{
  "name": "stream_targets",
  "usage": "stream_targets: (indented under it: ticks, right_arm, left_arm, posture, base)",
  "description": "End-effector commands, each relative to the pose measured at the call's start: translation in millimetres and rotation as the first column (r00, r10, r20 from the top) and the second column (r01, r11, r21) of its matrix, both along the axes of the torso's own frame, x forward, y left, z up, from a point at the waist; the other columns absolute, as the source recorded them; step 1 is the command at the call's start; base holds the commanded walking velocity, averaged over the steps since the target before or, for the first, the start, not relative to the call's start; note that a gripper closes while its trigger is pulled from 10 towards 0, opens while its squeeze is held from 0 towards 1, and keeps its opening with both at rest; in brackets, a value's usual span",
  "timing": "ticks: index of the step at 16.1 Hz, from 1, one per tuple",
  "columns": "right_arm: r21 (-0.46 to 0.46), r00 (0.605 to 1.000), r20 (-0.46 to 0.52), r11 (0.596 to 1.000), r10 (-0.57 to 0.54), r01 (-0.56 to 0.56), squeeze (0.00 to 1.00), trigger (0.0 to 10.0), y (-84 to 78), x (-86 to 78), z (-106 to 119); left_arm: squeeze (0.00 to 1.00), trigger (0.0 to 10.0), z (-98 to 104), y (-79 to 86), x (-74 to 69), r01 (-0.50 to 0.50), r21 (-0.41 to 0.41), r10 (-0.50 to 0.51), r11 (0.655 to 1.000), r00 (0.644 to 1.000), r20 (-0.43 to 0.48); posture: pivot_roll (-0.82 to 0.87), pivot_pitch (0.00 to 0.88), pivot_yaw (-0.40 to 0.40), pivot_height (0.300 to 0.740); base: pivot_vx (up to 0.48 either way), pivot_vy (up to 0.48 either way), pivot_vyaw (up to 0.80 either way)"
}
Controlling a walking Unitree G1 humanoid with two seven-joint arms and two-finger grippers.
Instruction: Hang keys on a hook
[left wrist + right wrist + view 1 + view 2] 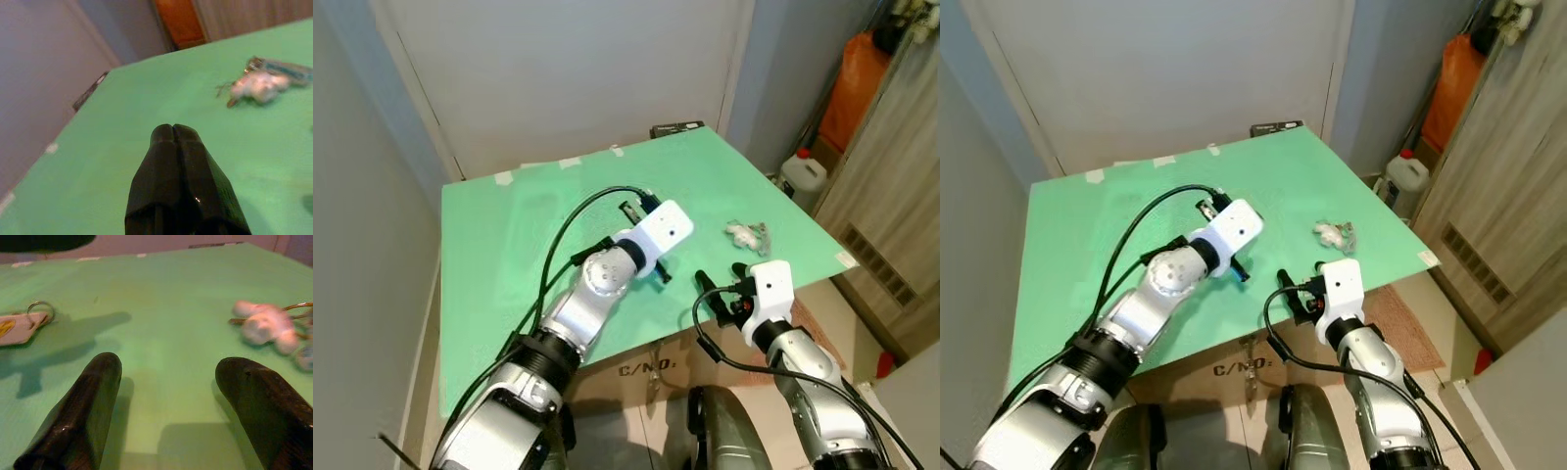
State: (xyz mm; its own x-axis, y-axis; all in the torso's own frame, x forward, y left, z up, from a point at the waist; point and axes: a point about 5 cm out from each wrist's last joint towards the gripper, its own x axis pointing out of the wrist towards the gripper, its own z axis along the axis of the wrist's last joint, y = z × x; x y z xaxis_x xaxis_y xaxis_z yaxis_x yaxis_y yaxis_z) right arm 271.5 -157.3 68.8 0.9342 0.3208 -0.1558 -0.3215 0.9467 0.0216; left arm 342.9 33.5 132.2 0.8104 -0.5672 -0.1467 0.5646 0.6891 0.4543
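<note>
The robot's two silver arms are reaching forward over a green table (509, 245), the left arm bending at the elbow and stretching toward the middle of the tabletop, the right arm hovering at the near edge. The left gripper (173, 128) is pointing across the table surface with its two black fingers pressed together, holding nothing. The right gripper (166, 377) is hanging just above the green surface with its fingers spread wide apart and empty. The keys (749, 235), a small bunch with a pale fluffy fob, are lying on the table toward its right side, beyond the right gripper. A flat tag on a key ring (22, 323) is resting on the table beside the left arm's shadow.
</note>
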Motion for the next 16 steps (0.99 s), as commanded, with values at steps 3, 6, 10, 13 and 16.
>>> stream_targets:
  ticks: [3,6,10,13,16]
  right_arm:
    - [-0.004,1.0,0.002,1.0,-0.001,0.001,0.0,10.0,-1.7,-0.5,0.6]
    - [-0.006,1.0,-0.003,1.0,0.003,-0.003,0.0,10.0,-2.2,-1.7,-0.7]
    - [-0.008,1.0,-0.005,1.0,0.01,-0.01,0.0,10.0,-1.7,-1.4,-1.1]
    - [-0.009,1.0,-0.007,1.0,0.011,-0.011,0.0,10.0,-1.7,-2.2,-1.3]
    - [-0.01,1.0,-0.01,1.0,0.01,-0.01,0.0,10.0,-2.3,-3.5,-1.5]
  left_arm:
    - [0.0,10.0,-10.4,28.4,8.5,-0.178,-0.123,0.164,0.976,0.98,-0.116]
    - [1.0,10.0,-14.7,37.6,4.7,-0.249,-0.167,0.23,0.954,0.965,-0.127]
    - [1.0,10.0,-19.2,28.5,-2.9,-0.243,-0.194,0.214,0.951,0.964,-0.158]
    - [1.0,10.0,-23.5,26.7,-5.6,-0.248,-0.199,0.214,0.948,0.961,-0.177]
    - [1.0,10.0,-25.7,27.0,-6.5,-0.252,-0.192,0.218,0.949,0.959,-0.183]
  posture:
    - [-0.09,0.0,0.046,0.596]
    - [-0.09,0.0,0.042,0.596]
    - [-0.09,0.0,0.04,0.596]
    - [-0.09,0.0,0.036,0.596]
    - [-0.09,0.0,0.037,0.596]
  base:
    - [0.0,0.0,0.0]
    - [0.0,0.0,0.0]
    - [0.0,0.0,0.0]
    - [0.0,0.0,0.0]
    - [0.0,0.0,0.0]
